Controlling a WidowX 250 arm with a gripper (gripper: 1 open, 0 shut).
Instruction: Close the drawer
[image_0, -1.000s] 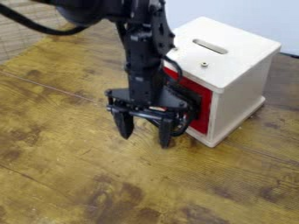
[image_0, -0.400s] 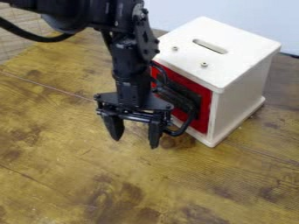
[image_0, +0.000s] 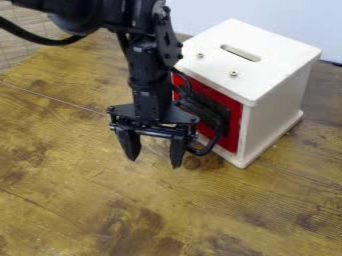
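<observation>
The drawer (image_0: 227, 112) shows its red front in the left face of the cream-white cabinet (image_0: 265, 82), and that front looks about level with the cabinet's face. Its black wire handle (image_0: 201, 128) sticks out toward the arm. My gripper (image_0: 152, 157) points straight down just left of the handle, low over the tabletop. It is open, nothing is between its fingers (image_0: 130, 148), and the right finger stands close beside the handle loop. Whether that finger touches the loop I cannot tell.
The cabinet has a slot (image_0: 242, 50) on top and stands at the right on a worn wooden table (image_0: 80, 200). The black arm (image_0: 144, 60) comes down from the upper left. A pale wall lies behind the cabinet.
Since a second ago my gripper has shifted a little left, away from the drawer front. Nothing differs over the last half second.
</observation>
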